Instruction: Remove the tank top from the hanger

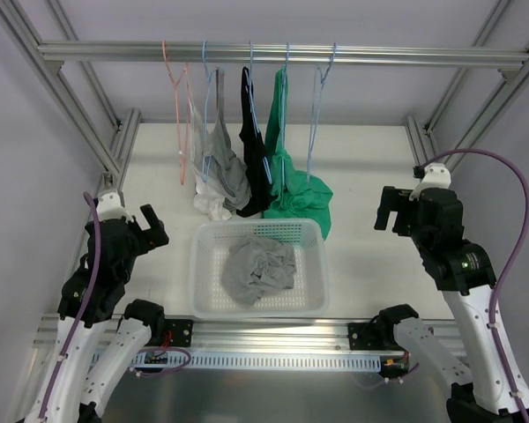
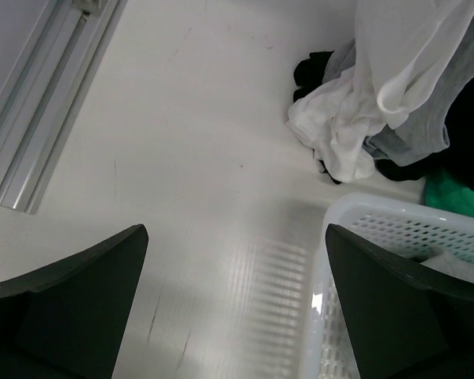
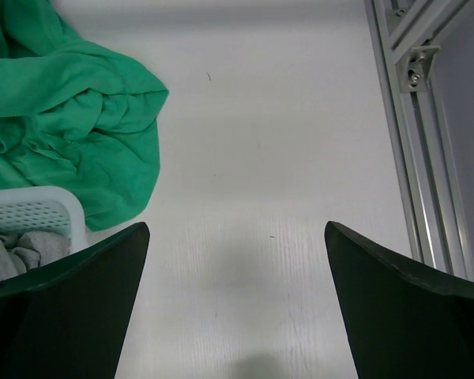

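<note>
Tank top (image 1: 260,270): medium-grey jersey, crumpled in a heap inside the white basket (image 1: 257,310), off any hanger; a grey fold of it shows over the basket rim in the right wrist view.

Basket sits on the white table (image 1: 370,159) between the two arms, close to the near edge.

Left gripper (image 1: 152,227): hovers above the table just left of the basket, fingers spread wide, nothing between them; its wrist view shows bare table in the gap and the basket corner by the right finger.

Right gripper (image 1: 388,210): well right of the basket, fingers likewise wide apart and empty; bare table below.

Beyond the basket, hems pooled on the table: green top (image 1: 295,189) touching the basket's far right corner; black garment (image 1: 256,150) beside it; grey garment with a white piece (image 1: 219,167) further left.

Far end, on the overhead rail (image 1: 406,55): pink hanger (image 1: 181,115) bare at the left; three garments hung mid-rail; hanger (image 1: 316,123), light blue, bare at the right end of the row.
</note>
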Motion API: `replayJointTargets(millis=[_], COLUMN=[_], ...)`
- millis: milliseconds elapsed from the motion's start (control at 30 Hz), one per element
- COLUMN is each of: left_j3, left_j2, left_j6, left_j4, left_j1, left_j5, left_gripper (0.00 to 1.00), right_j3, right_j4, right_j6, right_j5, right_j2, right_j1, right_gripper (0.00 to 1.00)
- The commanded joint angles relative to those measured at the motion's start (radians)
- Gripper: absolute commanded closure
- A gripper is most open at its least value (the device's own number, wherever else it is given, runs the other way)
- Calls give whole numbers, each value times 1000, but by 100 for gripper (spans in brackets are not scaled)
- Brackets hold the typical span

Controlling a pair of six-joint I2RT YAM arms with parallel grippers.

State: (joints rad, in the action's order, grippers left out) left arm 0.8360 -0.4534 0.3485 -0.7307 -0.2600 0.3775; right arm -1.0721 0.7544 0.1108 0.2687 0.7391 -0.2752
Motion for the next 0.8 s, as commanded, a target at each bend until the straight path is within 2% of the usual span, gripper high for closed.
replayJointTargets(millis=[0,100,200,500,767], left_j3=[-26,-11,-14,-32,-31], left_j2=[-11,-40,-38,-5,-10], left_j6=[-13,-20,-17,-3,-5], left_j4=[20,17,19,24,25], left_j1=[7,13,22,25,56], left_j5=[-20,26,3,14,3], left_gripper=[1,1,1,1,1], right_j3=[-8,1,32,98,104], right_j4=[35,46,19,-67,-99], right_j6=[29,24,27,-30,-26], right_j5=[89,142,155,34,12], right_j2=[-44,-58,-72,-53,-44], right_j1=[5,5,7,5,7], right_gripper=[1,0,0,0,1])
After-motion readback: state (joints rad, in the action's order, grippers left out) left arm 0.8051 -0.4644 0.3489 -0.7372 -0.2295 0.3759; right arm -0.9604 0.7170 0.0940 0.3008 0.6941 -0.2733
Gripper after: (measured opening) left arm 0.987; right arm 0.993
